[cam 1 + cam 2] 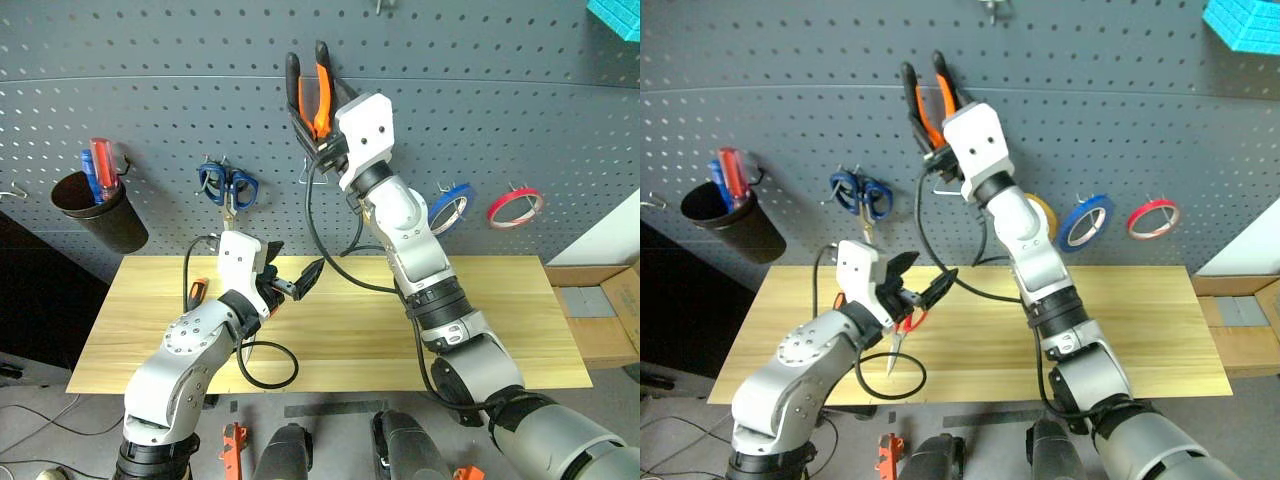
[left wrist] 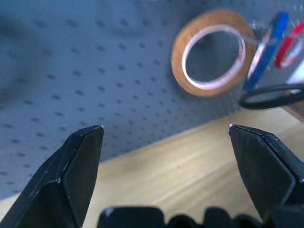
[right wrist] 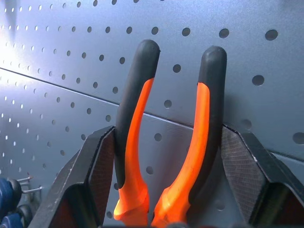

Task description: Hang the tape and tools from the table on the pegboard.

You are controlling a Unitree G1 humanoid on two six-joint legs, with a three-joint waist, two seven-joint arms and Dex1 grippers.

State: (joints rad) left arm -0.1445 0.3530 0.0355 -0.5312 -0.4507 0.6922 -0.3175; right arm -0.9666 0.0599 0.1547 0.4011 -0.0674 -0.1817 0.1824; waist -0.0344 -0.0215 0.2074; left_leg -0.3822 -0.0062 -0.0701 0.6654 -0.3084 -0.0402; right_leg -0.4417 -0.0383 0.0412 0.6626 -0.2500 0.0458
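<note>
My right gripper (image 1: 315, 125) is raised against the dark grey pegboard (image 1: 500, 90) and shut on the pliers (image 1: 318, 85), whose orange-and-black handles (image 3: 135, 142) point upward between its fingers. The yellow tape (image 2: 213, 52) hangs on the pegboard just behind my right forearm (image 1: 1040, 213). My left gripper (image 1: 297, 262) hovers open over the left part of the wooden table (image 1: 480, 300) with nothing between its fingers. Below it lie the red-handled scissors (image 1: 905, 322), partly hidden. The orange handle of the screwdriver (image 1: 197, 291) peeks out behind my left arm.
On the pegboard hang blue-handled scissors (image 1: 228, 185), a black cup (image 1: 98, 210) holding red and blue screwdrivers, a blue tape ring (image 1: 450, 208) and a red tape ring (image 1: 515, 205). A cardboard box (image 1: 600, 315) stands to the right of the table. Black cables loop over the tabletop.
</note>
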